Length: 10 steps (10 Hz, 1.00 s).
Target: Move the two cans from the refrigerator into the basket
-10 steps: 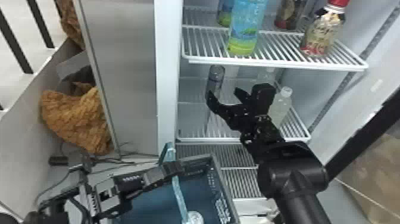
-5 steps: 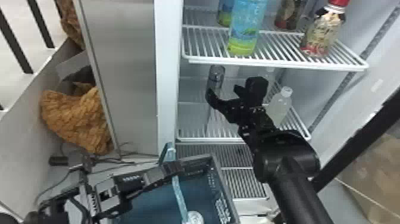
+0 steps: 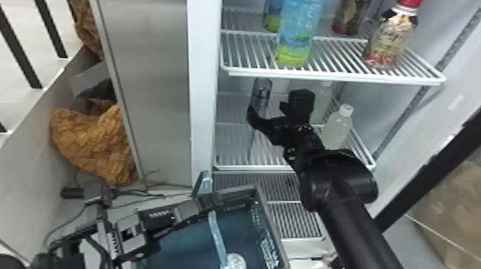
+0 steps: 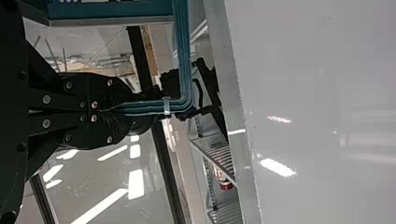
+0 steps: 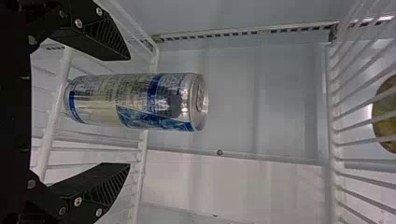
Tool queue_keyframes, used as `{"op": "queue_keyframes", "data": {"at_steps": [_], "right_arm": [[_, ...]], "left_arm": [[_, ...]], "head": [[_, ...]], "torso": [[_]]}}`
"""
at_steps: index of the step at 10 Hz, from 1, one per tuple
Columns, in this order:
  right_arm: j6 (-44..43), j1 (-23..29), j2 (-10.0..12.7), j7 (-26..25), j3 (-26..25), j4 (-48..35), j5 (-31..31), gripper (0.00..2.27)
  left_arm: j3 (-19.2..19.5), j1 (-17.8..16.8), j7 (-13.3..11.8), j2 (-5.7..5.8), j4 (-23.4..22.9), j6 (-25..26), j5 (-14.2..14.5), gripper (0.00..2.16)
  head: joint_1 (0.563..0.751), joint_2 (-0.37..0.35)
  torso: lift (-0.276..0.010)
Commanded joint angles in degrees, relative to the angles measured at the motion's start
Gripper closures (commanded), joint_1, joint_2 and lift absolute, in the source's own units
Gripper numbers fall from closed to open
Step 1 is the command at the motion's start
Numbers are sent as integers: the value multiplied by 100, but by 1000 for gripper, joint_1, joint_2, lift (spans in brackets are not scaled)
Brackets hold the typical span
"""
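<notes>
Refrigerator shelf [image 3: 336, 78] with bottles [image 3: 297, 35] above can [image 5: 135, 100]

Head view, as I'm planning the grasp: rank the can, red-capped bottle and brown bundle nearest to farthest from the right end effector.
1. Can, just ahead of the right end effector.
2. Red-capped bottle, upper shelf, right side.
3. Brown bundle, far left.

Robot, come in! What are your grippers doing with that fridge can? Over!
Left gripper shut on handle of basket. Right gripper open, can ungripped. Silver-and-blue can upright on wire shelf. Nothing seen blocking right gripper from can.
</notes>
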Motion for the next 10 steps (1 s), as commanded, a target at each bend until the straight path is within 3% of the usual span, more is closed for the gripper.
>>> {"op": "queue_keyframes", "data": {"at_steps": [1, 10], "right_arm": [[-108, -141, 1, -47, 67, 231, 0, 243], [-291, -732, 45, -241, 215, 1018, -80, 243]], "left_arm": [[-11, -2, 0, 0, -10, 0, -5, 1210], [-46, -72, 17, 0, 4, 0, -5, 1210]], "head": [[695, -144], [695, -138]], "torso": [[-219], [-219]]}}
